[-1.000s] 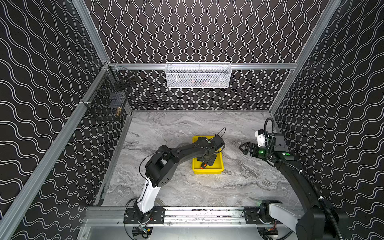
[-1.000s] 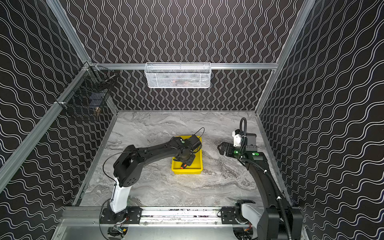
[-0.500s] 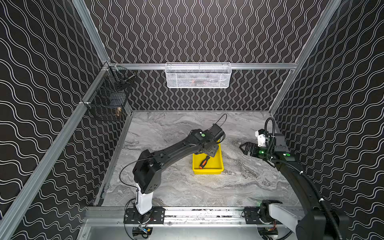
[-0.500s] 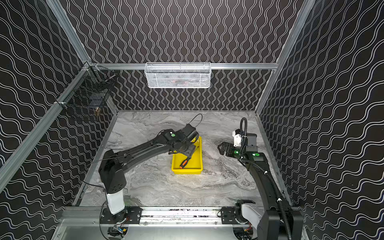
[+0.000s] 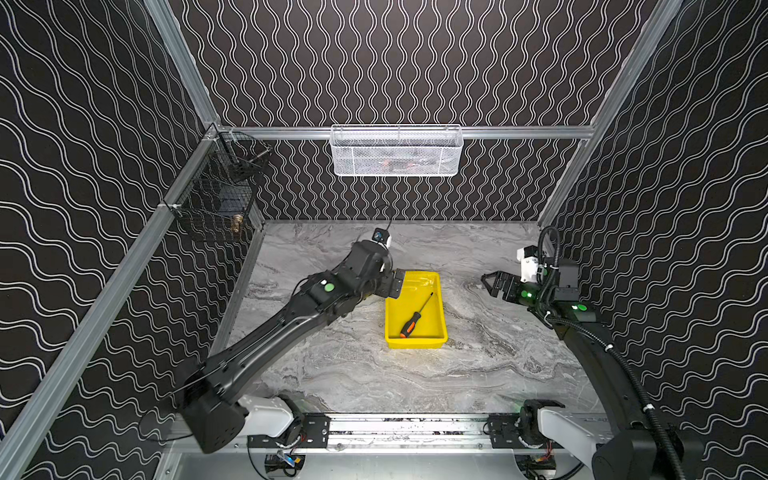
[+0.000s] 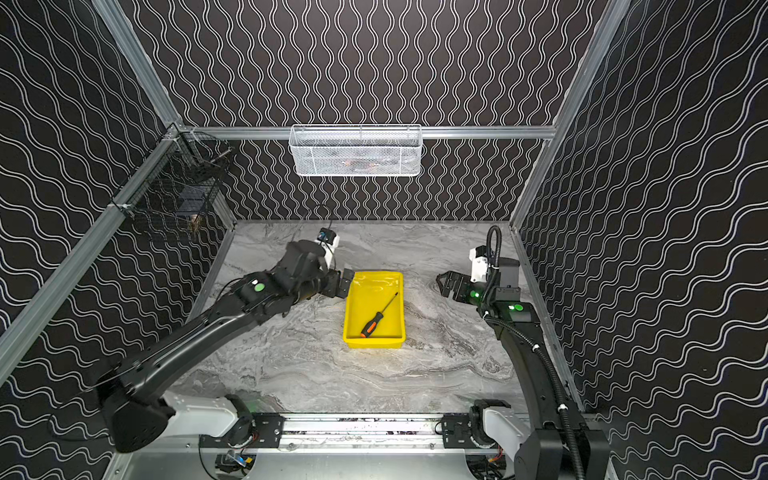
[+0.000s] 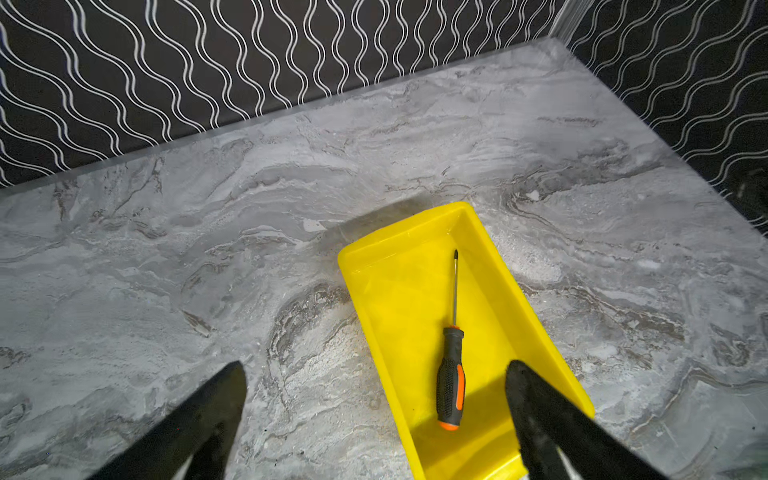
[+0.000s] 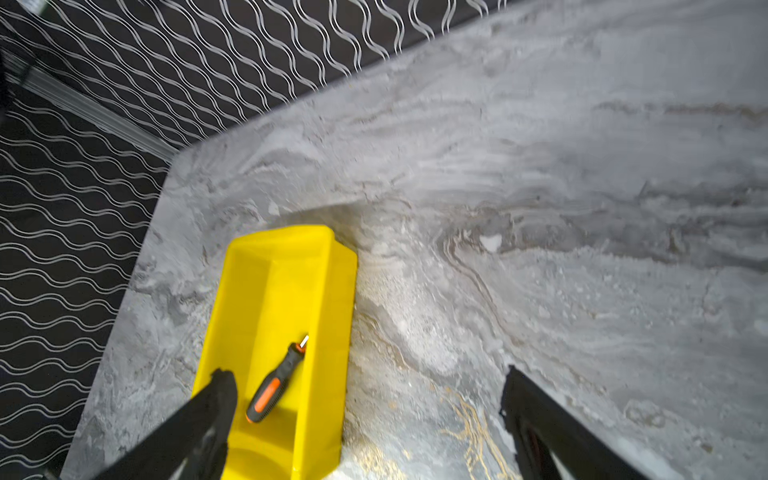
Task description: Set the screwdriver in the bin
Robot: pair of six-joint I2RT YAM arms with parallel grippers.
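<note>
Marble tabletop [image 5: 374,374], bin [image 5: 415,343] mid-table, screwdriver [image 5: 417,315] inside

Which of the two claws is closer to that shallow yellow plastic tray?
The left. The left gripper hangs over the far left corner of the shallow yellow plastic tray; the right gripper sits off to its right, apart from it.

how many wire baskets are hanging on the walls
2. The white basket hangs on the back rail, about centred; the black basket hangs on the left rail by the back corner. None seems hidden.
</note>
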